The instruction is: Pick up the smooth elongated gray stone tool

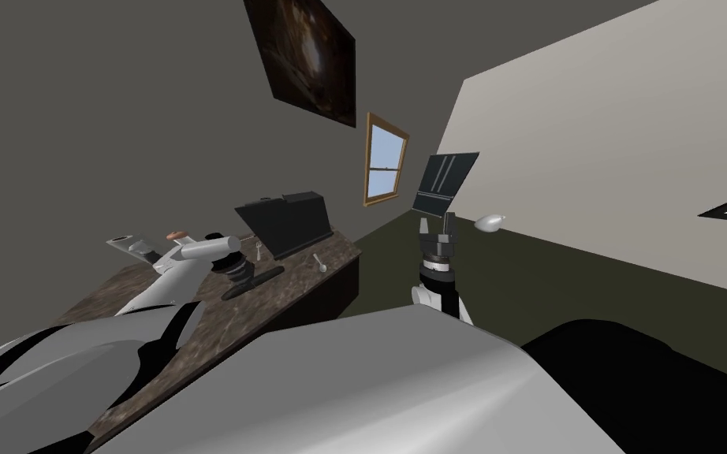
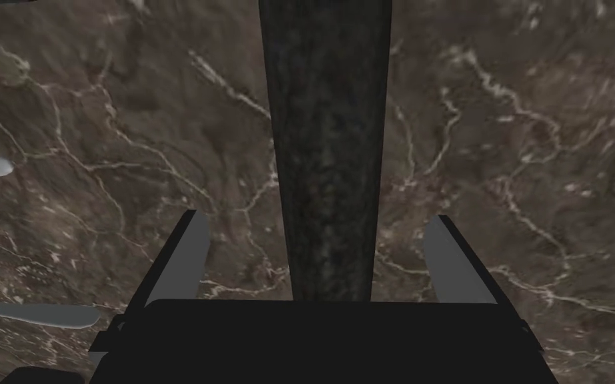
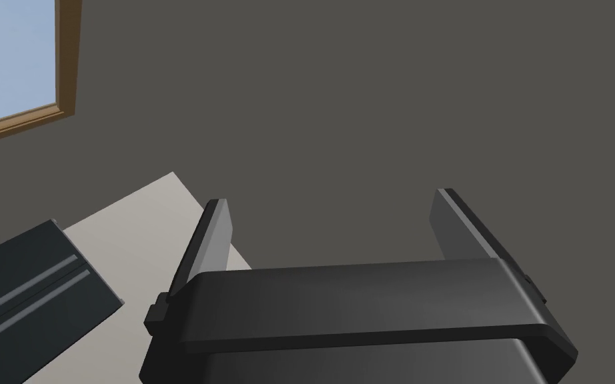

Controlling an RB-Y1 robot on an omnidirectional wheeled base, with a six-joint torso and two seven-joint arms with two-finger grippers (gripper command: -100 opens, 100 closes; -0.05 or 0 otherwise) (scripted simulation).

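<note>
Left wrist view, middle of frame: long dark stone (image 2: 326, 147) lies between the wide-open, empty fingers of the left tool (image 2: 316, 215). It looks hard, heavy and slippery, so squeeze its narrow sides.

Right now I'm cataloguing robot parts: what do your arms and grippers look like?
Left arm: white and light grey shells, dark ribbed wrist. Right arm: alike, pale band at the wrist. Left gripper and right gripper: each a dark box with two thin, light grey blade-like fingers.
</note>
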